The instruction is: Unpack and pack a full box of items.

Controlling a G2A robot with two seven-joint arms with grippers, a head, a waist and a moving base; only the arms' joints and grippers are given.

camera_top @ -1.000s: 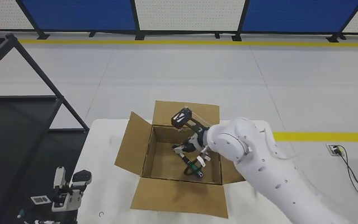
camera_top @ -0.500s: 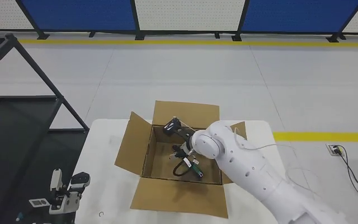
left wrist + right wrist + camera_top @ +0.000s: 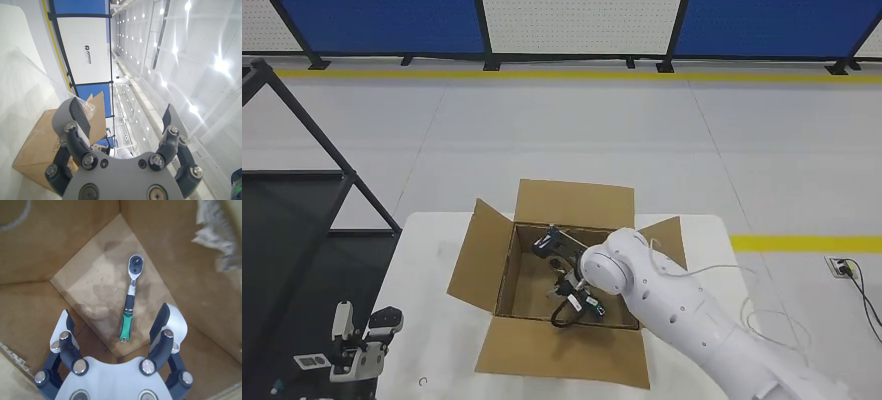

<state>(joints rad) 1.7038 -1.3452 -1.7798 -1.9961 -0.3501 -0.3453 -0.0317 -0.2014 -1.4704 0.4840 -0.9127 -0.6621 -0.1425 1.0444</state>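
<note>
Right hand [image 3: 116, 311] above a ratchet wrench [image 3: 130, 298] inside the box [image 3: 560, 352].
Released and empty; the wrench lies flat on the box floor. Left hand [image 3: 122, 108], also released, sits off the counter's [image 3: 432, 300] left edge.

BOX [image 3: 492, 268]: open, flaps spread, on white table [image 3: 432, 300] | RIGHT GRIPPER [image 3: 569, 293]: inside box, near its middle | LEFT GRIPPER [image 3: 360, 330]: well left of box

- Blurred pale patch [image 3: 215, 236] on the box [image 3: 170, 222] wall, beyond the right pincer [image 3: 115, 310]: unidentifiable.
- Dark, green-marked thing [image 3: 236, 181] beside the left pincer [image 3: 122, 107], cut off by the edge.
</note>
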